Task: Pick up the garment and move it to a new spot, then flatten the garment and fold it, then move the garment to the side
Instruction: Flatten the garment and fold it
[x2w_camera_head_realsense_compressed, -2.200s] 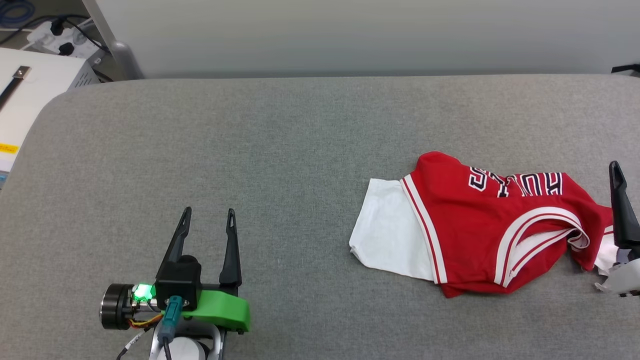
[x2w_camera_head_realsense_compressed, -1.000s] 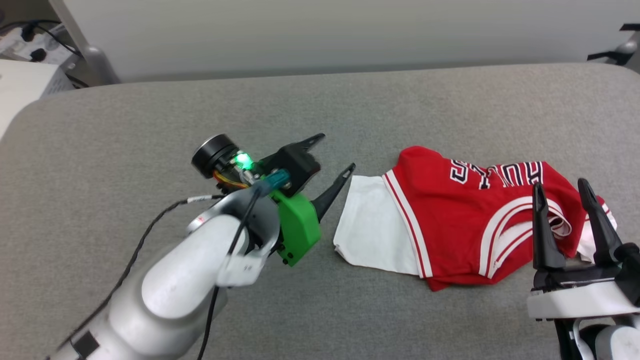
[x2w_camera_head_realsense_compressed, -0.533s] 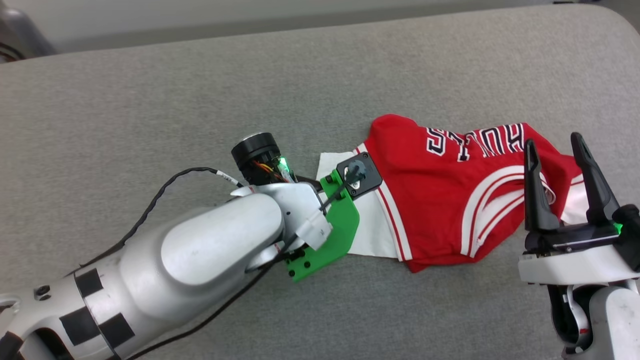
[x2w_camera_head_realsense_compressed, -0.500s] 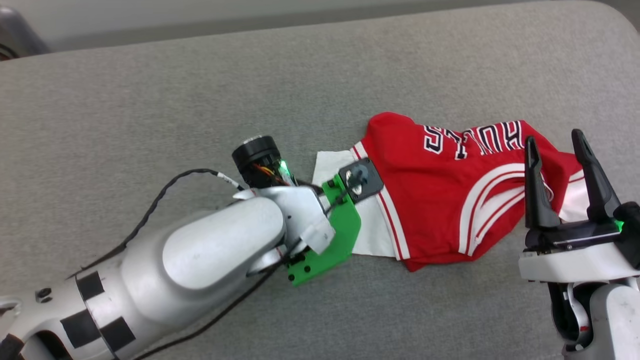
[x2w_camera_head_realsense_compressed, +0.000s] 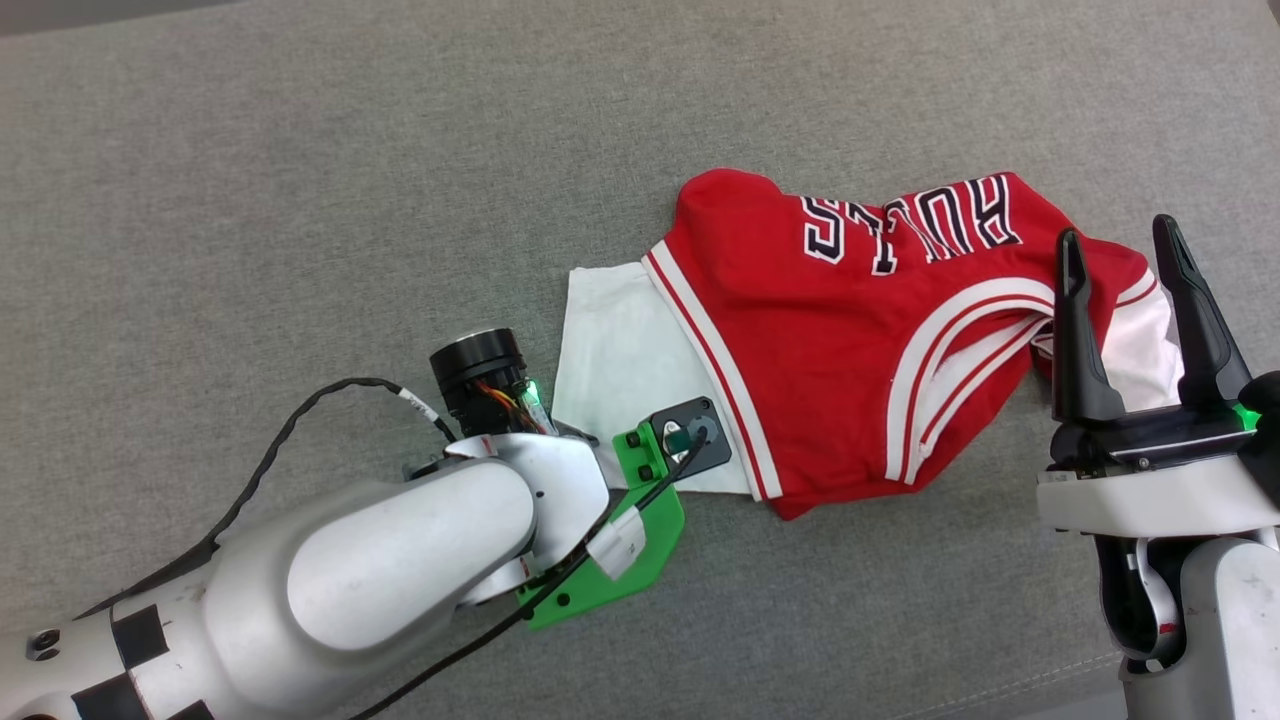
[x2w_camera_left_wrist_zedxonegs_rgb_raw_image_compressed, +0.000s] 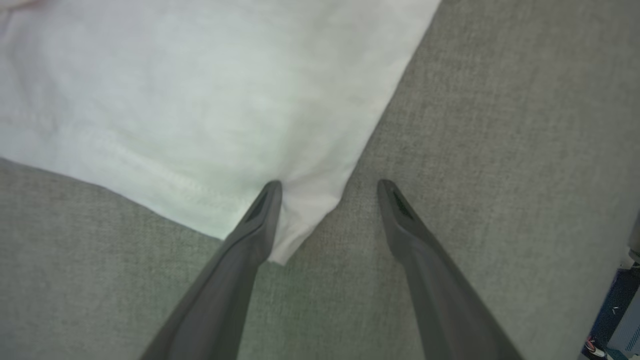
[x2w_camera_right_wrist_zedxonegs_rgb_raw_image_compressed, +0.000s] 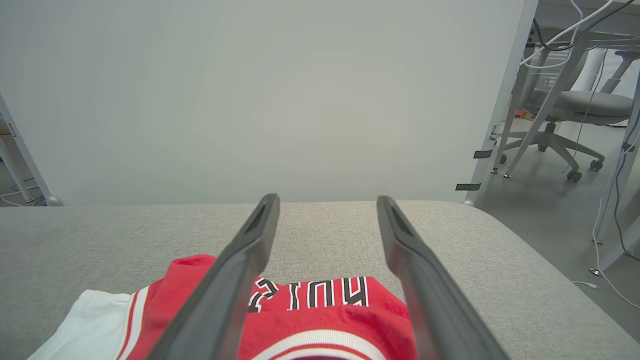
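Reaching down with my left arm, I hold the left gripper (x2w_camera_left_wrist_zedxonegs_rgb_raw_image_compressed: 327, 187) spread wide astride the corner of the white sleeve (x2w_camera_left_wrist_zedxonegs_rgb_raw_image_compressed: 200, 100), one finger (x2w_camera_left_wrist_zedxonegs_rgb_raw_image_compressed: 250, 235) touching it. The right gripper (x2w_camera_head_realsense_compressed: 1117, 232) hovers open over the other end of the garment (x2w_camera_head_realsense_compressed: 830, 350), crumpled red-and-white on the grey pad (x2w_camera_head_realsense_compressed: 300, 200).

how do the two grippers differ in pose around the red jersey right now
The left gripper points down at the corner of the red jersey's white sleeve, one finger on cloth, the other over bare grey padded surface. The right gripper lies level, aimed across the surface above the jersey's other end. Both are open, holding nothing.
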